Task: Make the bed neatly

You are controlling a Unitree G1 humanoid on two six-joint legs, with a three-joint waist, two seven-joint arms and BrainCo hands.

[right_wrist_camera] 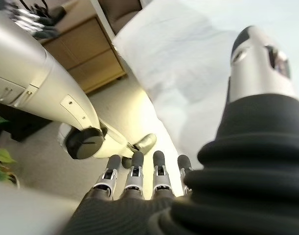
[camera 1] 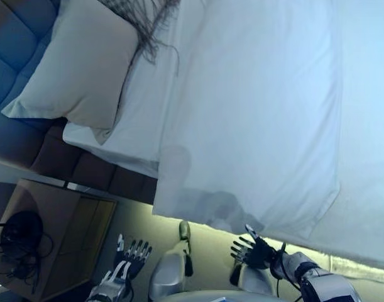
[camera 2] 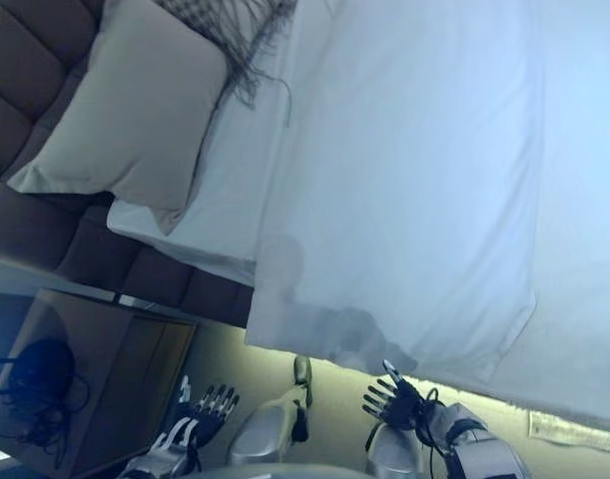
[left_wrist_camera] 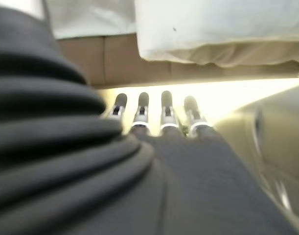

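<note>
The white duvet lies spread over the bed, its edge hanging down the side. A pillow sits by the headboard. The left hand and the right hand both hang low beside the bed, fingers straight, holding nothing. The robot seems to be between pulls. Next it likely needs to reach up, grab the hanging edge and tug it flat. There are no boxes or bins, only a bedside cabinet.

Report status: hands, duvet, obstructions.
Left hand open, empty. Right hand open, empty, below duvet edge. Duvet spread flat. Pillow at headboard. Nothing blocking.
</note>
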